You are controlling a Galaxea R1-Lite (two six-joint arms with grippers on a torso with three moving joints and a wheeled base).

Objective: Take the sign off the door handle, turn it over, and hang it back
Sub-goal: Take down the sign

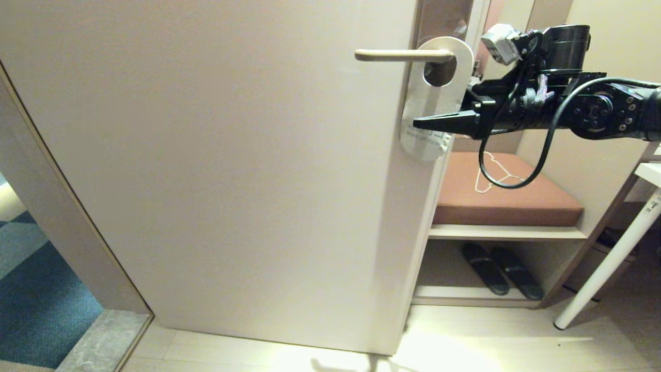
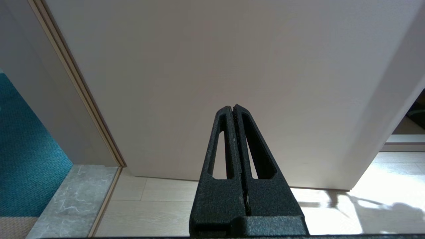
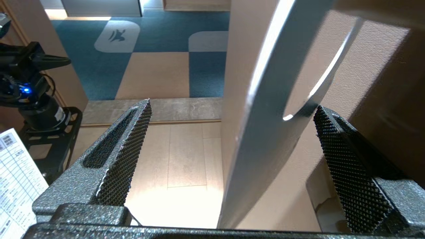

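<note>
I have the right end effector (image 1: pixel 431 123) spread wide around the sign (image 1: pixel 431 93), which hangs untouched on the door handle (image 1: pixel 397 55); removal, flipping and rehanging all remain.

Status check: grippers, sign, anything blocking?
Right gripper open, straddling the sign, not yet closed. Sign hangs on door handle, pale face out. Left gripper shut, parked low by the door. Nothing blocking.

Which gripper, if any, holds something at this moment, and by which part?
Neither. The right gripper stands open around the flat white sign, which hangs on the slim beige door handle; the left gripper is shut on nothing.
</note>
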